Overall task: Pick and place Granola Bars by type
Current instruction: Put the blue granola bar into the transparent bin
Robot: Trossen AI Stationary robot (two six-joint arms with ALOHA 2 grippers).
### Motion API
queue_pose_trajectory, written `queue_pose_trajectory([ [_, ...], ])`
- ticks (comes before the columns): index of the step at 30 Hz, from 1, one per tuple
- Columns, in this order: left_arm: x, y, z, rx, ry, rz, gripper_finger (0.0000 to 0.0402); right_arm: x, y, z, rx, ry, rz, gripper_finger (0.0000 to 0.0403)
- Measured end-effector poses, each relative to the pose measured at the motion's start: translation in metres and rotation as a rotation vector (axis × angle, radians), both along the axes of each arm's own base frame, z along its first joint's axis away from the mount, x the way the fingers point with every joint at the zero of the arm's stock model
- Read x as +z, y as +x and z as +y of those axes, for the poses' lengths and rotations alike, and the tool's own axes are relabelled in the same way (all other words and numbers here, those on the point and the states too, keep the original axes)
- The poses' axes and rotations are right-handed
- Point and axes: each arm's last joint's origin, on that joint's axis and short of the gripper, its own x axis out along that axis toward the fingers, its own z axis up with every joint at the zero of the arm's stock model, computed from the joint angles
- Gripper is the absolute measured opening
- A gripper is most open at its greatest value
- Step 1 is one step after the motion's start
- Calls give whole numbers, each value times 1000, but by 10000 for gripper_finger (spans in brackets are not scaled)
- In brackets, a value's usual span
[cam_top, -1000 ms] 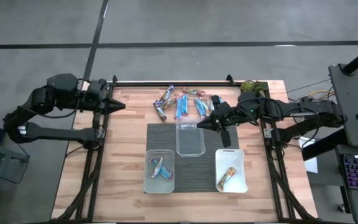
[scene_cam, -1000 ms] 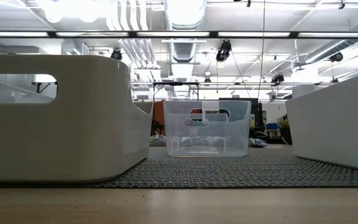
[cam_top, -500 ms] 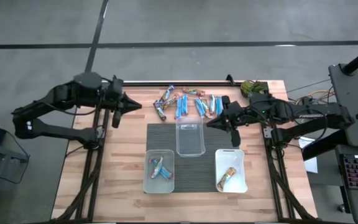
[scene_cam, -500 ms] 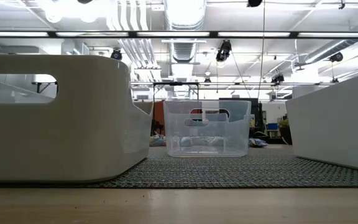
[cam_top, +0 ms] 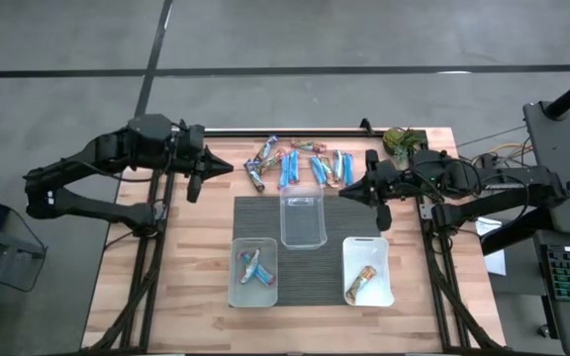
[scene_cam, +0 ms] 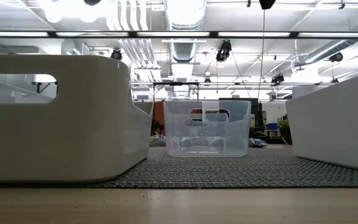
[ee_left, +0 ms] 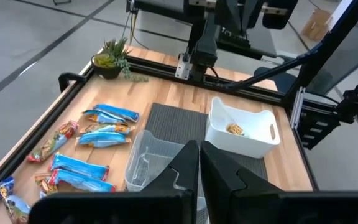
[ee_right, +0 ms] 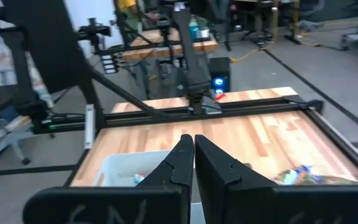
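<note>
The Granola Bars (cam_top: 295, 163), mostly blue with some orange and dark ones, lie loose on the wood at the table's far middle; they also show in the left wrist view (ee_left: 82, 152). My left gripper (cam_top: 230, 168) hovers shut, left of the pile. My right gripper (cam_top: 342, 192) hovers shut, right of the pile and above the mat's far right corner. Neither holds anything; the shut fingers show in the wrist views (ee_left: 199, 155) (ee_right: 194, 148). Blue bars (cam_top: 255, 267) lie in the near left tub, an orange bar (cam_top: 362, 280) in the near right tub.
A dark ribbed mat (cam_top: 265, 213) carries three tubs: a clear one (cam_top: 303, 237) in the middle, a pale one (cam_top: 236, 292) near left, a white one (cam_top: 384, 257) near right. A small green plant (cam_top: 400, 138) stands at the far right corner. Bare wood lies left of the mat.
My left gripper has gone toward the table's right, coming in over the table's left edge nearer the bar pile, staying shut. My right gripper has drawn back toward the table's right edge, away from the clear tub, also shut. The bars and tubs have kept still.
</note>
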Motion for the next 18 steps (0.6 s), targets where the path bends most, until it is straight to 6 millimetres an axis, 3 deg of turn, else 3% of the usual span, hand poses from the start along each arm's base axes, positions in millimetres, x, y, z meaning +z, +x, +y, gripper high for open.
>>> queue_pose_trajectory([
  [11, 4, 0, 2, 35, 46, -30, 0, 1, -18, -10, -123, 6, 61, 8],
  [18, 6, -1, 5, 78, 61, -38, 0, 12, -52, -20, -217, 3, 140, 8],
])
